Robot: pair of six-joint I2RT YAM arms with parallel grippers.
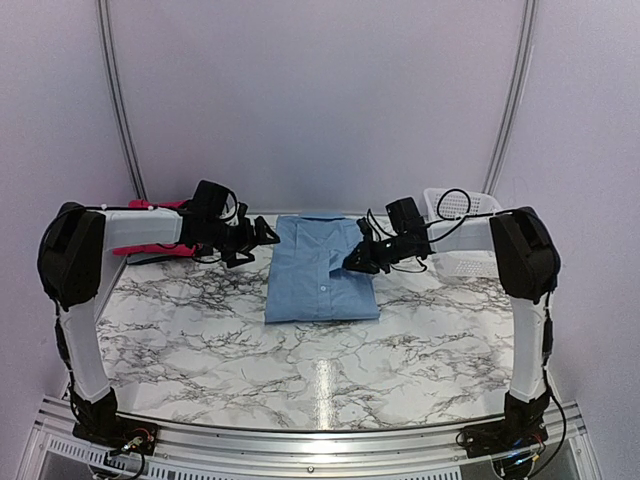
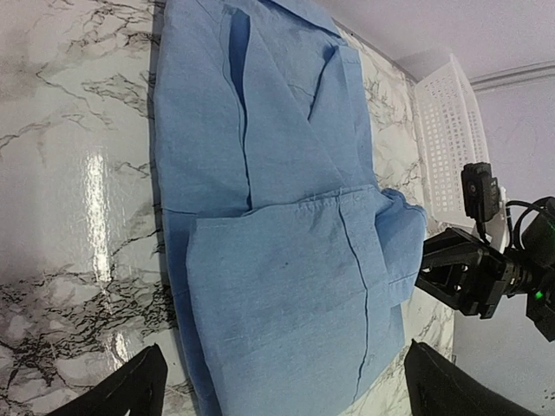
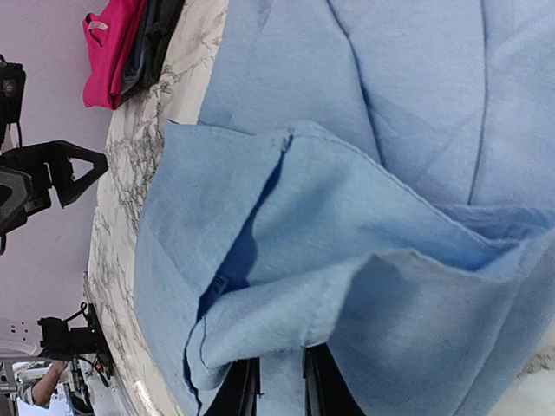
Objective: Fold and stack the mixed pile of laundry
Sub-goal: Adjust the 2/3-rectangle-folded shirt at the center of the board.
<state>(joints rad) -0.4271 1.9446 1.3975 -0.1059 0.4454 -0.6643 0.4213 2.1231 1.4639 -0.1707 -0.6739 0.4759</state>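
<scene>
The light blue collared shirt (image 1: 320, 272) lies partly folded on the marble table (image 1: 320, 370). My right gripper (image 1: 353, 262) is at the shirt's right edge, shut on a lifted fold of the blue fabric (image 3: 286, 321), which bunches between its black fingers (image 3: 240, 392). My left gripper (image 1: 262, 238) hovers open by the shirt's left side. In the left wrist view its fingertips (image 2: 130, 390) stand wide on either side of the folded shirt (image 2: 277, 260), holding nothing. The pink-red T-shirt (image 3: 113, 48) and a dark garment (image 3: 154, 35) lie stacked at the table's far left.
A white slatted basket (image 1: 462, 238) stands at the back right, behind the right arm (image 1: 520, 260). The pink stack (image 1: 150, 228) sits partly behind the left arm (image 1: 130, 228). Bare marble stretches in front of the shirt to the near rail.
</scene>
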